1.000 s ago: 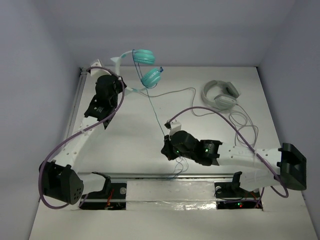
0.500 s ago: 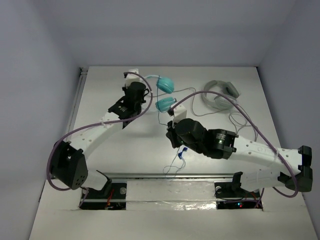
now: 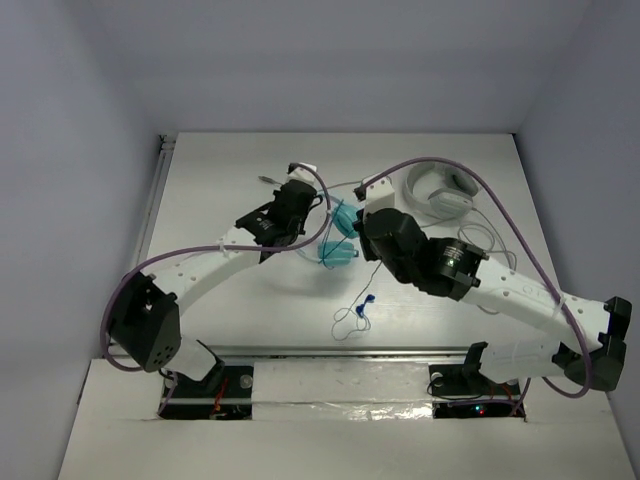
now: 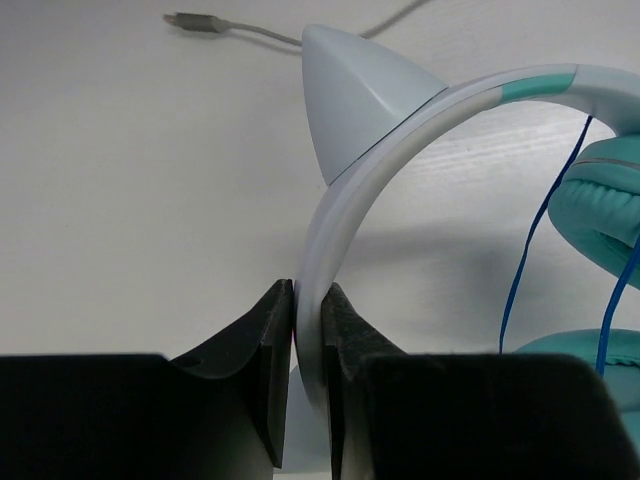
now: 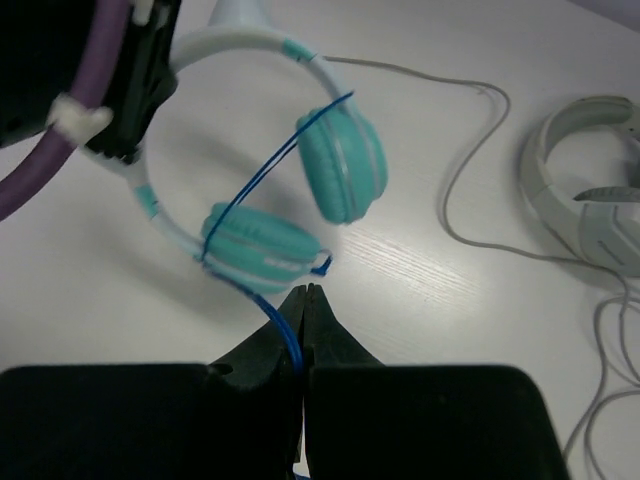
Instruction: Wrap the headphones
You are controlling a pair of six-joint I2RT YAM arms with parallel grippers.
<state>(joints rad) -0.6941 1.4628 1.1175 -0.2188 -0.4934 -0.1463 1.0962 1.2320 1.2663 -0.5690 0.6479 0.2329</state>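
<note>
Okay, your left gripper (image 4: 307, 300) clamped on the pale headband (image 4: 335, 205) of the headphones (image 3: 338, 238), cups near the middle of the counter (image 3: 250, 305), your right gripper (image 5: 305, 297) pinched tight on the blue cable (image 5: 283, 335) just beside the nearer cup, white-grey headphones (image 3: 440, 190) toward the far right corner.

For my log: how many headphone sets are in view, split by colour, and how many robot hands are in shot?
Teal headphones: 1
White-grey headphones: 1
Robot hands: 2, the left hand shut on the pale headband, the right hand shut on the blue cable
Total: 4
</note>
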